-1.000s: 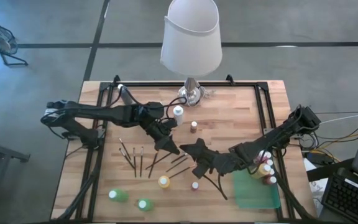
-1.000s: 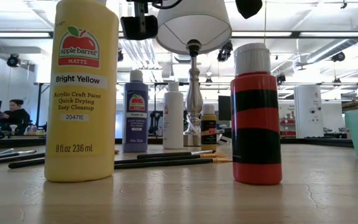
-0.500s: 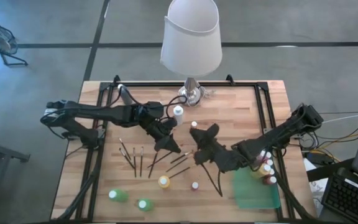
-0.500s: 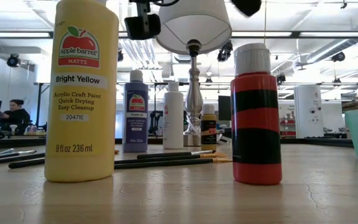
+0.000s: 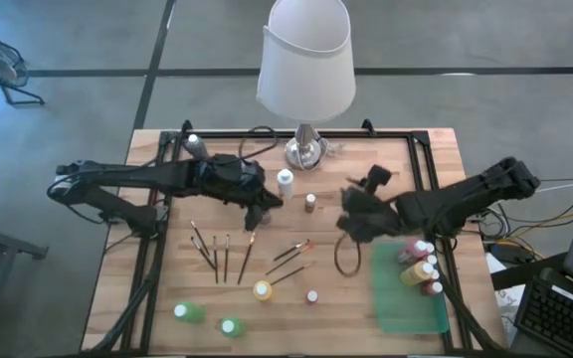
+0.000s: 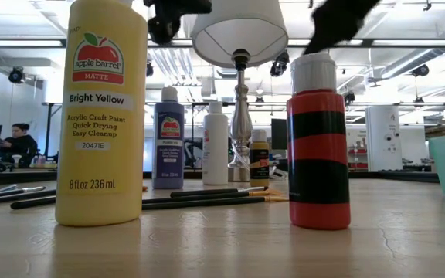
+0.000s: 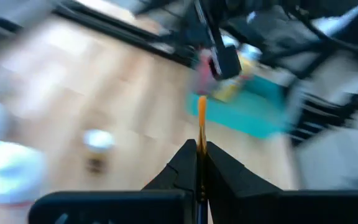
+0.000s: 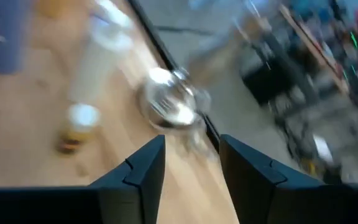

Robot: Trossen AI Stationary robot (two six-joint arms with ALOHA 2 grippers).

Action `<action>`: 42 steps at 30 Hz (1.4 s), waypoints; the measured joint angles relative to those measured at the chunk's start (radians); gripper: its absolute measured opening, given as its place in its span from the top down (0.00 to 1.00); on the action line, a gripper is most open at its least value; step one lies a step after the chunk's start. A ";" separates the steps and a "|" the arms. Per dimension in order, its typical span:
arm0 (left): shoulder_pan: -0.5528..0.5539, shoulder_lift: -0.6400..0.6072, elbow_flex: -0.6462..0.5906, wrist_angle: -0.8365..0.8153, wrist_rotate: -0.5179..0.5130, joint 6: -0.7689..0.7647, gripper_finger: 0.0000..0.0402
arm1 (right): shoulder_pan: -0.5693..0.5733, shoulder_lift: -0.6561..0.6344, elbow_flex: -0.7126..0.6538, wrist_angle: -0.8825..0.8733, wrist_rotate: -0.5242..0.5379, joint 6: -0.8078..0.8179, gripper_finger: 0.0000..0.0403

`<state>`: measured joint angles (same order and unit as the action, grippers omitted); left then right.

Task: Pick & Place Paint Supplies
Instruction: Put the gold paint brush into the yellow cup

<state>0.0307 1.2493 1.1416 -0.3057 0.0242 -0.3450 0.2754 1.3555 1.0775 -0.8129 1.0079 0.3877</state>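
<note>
High view, mid-worktop: caught the left tool [image 5: 257,206] pinched tight on a thin paintbrush [image 7: 201,121], orange tip poking out past the fingers. Could not tell whether the handle's far end had cleared the boards. Found the right tool [image 5: 352,221] empty, fingers parted, hovering between the lamp [image 5: 304,149] and the green tray [image 5: 406,313]. Placed that tray by the worktop's right edge, toward the corner away from the lamp, with several bottles [image 5: 421,267] grouped along its right side. Noted loose supplies elsewhere: more brushes [image 5: 217,257] toward the left edge, a yellow bottle [image 5: 263,290], a red bottle [image 5: 312,296], two green bottles [image 5: 189,312].

Judged the step in hand as carrying the brush toward the back left of the worktop. Called for a level carry and a path well clear of the right tool and the standing bottles, so nothing got toppled.
</note>
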 joint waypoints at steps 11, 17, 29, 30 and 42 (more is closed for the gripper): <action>0.001 -0.072 -0.002 -0.004 -0.589 0.193 0.96 | -0.268 -0.070 -0.267 0.410 -0.302 -0.109 0.61; 0.002 -0.090 -0.044 0.067 -0.741 0.260 0.96 | -0.430 -0.073 -0.371 0.764 -0.622 -0.226 0.67; 0.048 -0.242 -0.371 0.434 -0.752 0.330 0.96 | -0.503 -0.073 -0.428 0.786 -0.642 -0.212 0.76; 0.051 -0.261 -0.405 0.476 -0.752 0.331 0.96 | -0.504 -0.073 -0.428 0.787 -0.641 -0.213 0.76; 0.082 -0.399 -0.756 0.974 -0.767 0.426 0.95 | -0.504 -0.073 -0.418 0.789 -0.546 -0.216 0.84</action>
<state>0.1128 0.8506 0.3852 0.6680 -0.7425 0.0806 -0.2283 1.2827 0.6594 -0.0235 0.4615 0.1715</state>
